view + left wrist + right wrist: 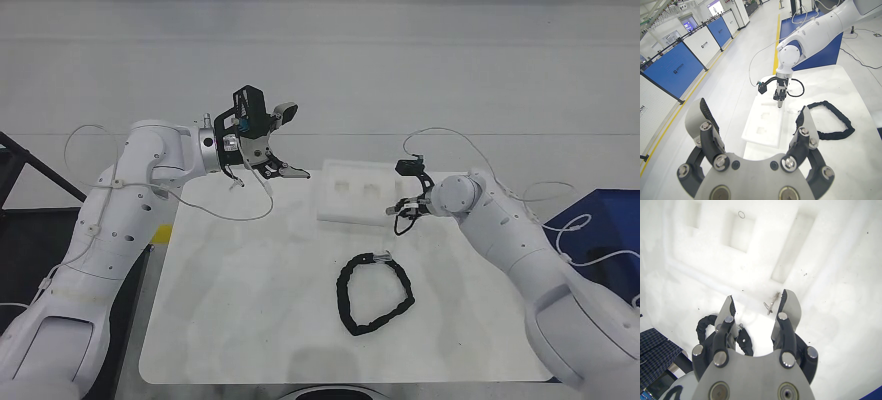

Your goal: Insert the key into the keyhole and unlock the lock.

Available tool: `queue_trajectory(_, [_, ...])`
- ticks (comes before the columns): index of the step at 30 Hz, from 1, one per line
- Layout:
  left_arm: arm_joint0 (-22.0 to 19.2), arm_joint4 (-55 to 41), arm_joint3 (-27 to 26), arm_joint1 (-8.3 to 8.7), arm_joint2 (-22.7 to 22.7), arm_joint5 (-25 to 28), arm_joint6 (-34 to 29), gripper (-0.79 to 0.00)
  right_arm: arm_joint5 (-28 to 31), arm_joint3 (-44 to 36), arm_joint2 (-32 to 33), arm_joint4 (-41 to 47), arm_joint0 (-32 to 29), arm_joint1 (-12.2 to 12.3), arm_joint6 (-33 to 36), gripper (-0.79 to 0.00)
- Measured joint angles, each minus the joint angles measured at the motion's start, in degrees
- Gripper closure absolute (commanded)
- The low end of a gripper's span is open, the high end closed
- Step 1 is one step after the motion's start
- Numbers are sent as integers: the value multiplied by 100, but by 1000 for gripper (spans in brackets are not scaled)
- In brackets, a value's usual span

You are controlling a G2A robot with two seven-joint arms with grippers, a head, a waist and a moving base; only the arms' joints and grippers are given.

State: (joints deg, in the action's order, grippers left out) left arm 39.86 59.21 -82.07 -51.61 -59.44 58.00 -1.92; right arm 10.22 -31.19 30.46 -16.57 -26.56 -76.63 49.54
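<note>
The right gripper (758, 296) stands with its jaws parted and nothing between the pads. Its tips hang low over a small, flat, silver metal key (770, 307). The key lies on the white foam tray (696, 262), just past the end of a long recess, and closer to one ribbed fingertip (783, 298) than to the other.

The key looks light, thin, stiff and slick. Lying flat, it offers the pads little edge, so it will probably skate or twist when pinched. The sound hold is across its broad head, leaving the blade free for the keyhole. The foam should give a little under the tips, which may help them get round the metal.

The left gripper (292, 140) is likewise released and empty, raised off the table near the tray's other end.

Further out, the black fabric-sleeved chain lock (375, 290) lies in a loop on the white table (230, 320), near the tray but apart from it. The chain is probably limp and fairly heavy, and will slump if lifted by the sleeve. The stiff metal body (381, 259) where its ends meet is the part to steady.

The keyhole itself cannot be made out, nor which way it faces. The key's teeth are too small to read. In the right wrist view most of the lock sits behind a finger.
</note>
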Motion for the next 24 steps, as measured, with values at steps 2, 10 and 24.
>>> queue_trajectory(2, [0,0,0,0,0,0,0,-785,-46,48,5,-27,12,-25,-19,-366])
queue_trajectory(10, [0,0,0,0,0,0,0,-785,-287,155,5,-227,70,-121,1,-314])
queue_trajectory(24, [0,0,0,0,0,0,0,-785,-391,108,105,-418,73,-178,248,-234])
